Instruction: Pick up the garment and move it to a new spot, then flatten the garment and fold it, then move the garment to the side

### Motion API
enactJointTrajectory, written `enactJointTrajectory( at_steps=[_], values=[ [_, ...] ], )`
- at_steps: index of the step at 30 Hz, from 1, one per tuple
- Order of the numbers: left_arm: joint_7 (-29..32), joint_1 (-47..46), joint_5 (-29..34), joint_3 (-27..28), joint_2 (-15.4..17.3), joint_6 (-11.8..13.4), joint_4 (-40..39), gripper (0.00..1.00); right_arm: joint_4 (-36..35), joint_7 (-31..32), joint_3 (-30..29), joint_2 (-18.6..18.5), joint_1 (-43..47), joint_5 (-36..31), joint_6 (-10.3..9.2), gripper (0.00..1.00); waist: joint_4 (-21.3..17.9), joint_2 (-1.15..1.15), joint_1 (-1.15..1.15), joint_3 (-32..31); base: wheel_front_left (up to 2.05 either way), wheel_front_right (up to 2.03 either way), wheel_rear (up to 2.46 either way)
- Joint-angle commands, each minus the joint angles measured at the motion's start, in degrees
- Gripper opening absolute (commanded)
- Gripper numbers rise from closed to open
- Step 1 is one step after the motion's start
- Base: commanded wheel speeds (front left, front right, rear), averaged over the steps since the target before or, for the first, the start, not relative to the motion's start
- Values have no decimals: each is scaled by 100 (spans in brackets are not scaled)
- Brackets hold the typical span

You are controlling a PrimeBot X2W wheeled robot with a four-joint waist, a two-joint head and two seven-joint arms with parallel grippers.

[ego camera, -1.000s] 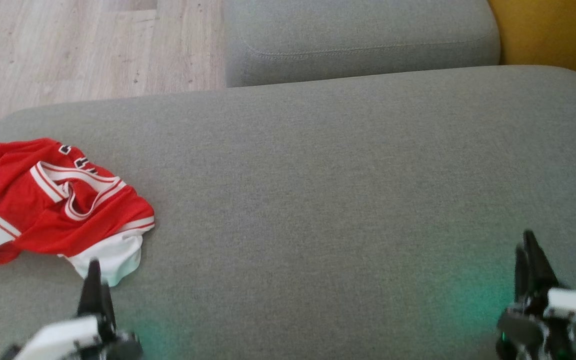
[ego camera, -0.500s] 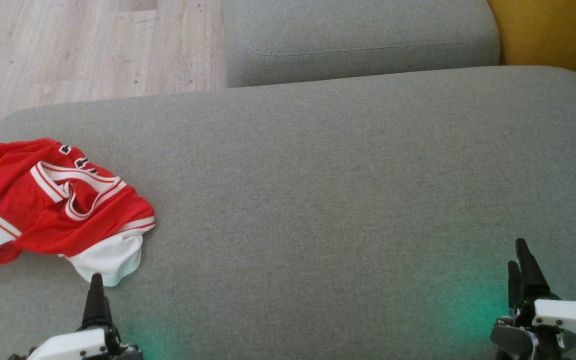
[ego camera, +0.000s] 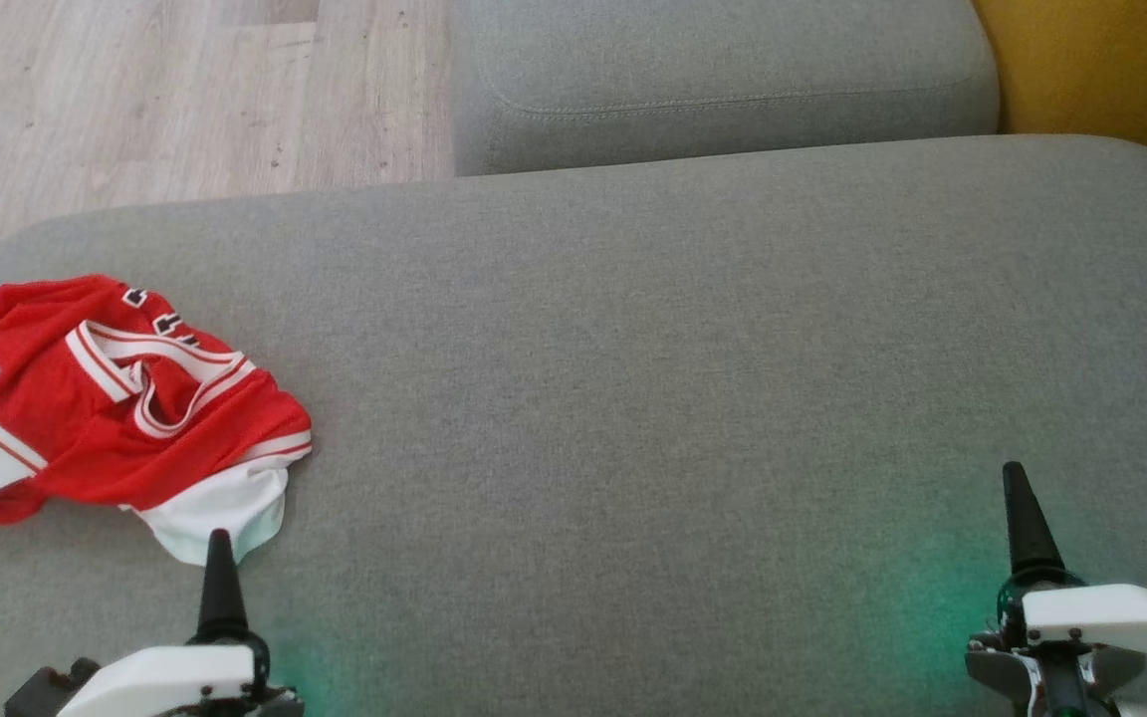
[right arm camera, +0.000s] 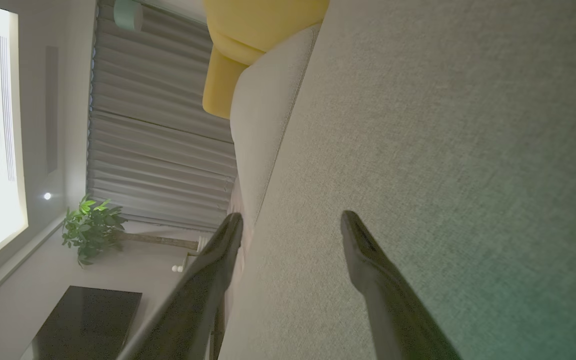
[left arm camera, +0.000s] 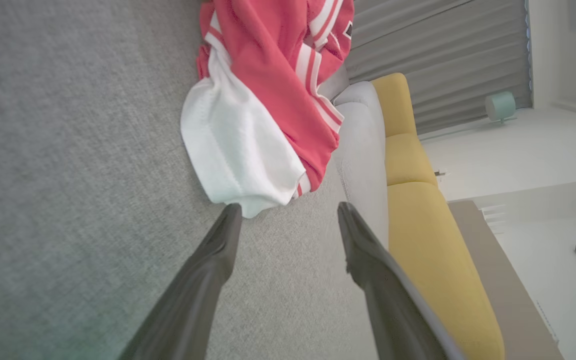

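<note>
Since the garment [ego camera: 125, 398] lies in a crumpled red-and-white heap at the left end of the grey sofa cushion [ego camera: 633, 378], the head view suggests the task has barely begun. Nothing is lifted, flattened or folded, and every step looks left to do. In this view the left gripper [ego camera: 222, 588] shows one dark finger overlapping the lower edge of the garment's white hem. The right gripper [ego camera: 1027, 528] stands well apart over bare cushion at the lower right. Most of the cushion between them is free, so there is room for a new spot.

From the left wrist view, the left gripper [left arm camera: 288, 212] has its jaws spread wide with nothing between them. One fingertip sits right at the edge of the white hem [left arm camera: 238, 160], and whether it touches cannot be told. The garment [left arm camera: 268, 60] stretches away ahead of the fingers, so a grab at the hem seems the likely next step.

From the right wrist view, the right gripper [right arm camera: 290, 222] also has its jaws wide apart and holds nothing, with plain grey cushion [right arm camera: 443, 125] beneath it.

Compared with a second ago, the right gripper has opened wider, while the left was already almost fully open. Both fingers have shifted a little sideways in the head view. The left one then overlapped the white hem and still does. The garment keeps the same place and shape, and the slight shift of the whole picture is the camera's.
</note>
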Motion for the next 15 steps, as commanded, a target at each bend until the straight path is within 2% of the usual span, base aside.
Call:
enactJointTrajectory(
  at_steps=[1,15],
  values=[
    [-75,-217,142,2,79,25,-204,100,-212,-70,57,-21,-318,-145,11,100,1,0,0,-3,0,0,0],
    [-327,-196,1363,-256,189,138,-359,100,-354,-278,255,-26,-322,-1290,16,100,23,0,0,-23,0,0,0]
  ],
)
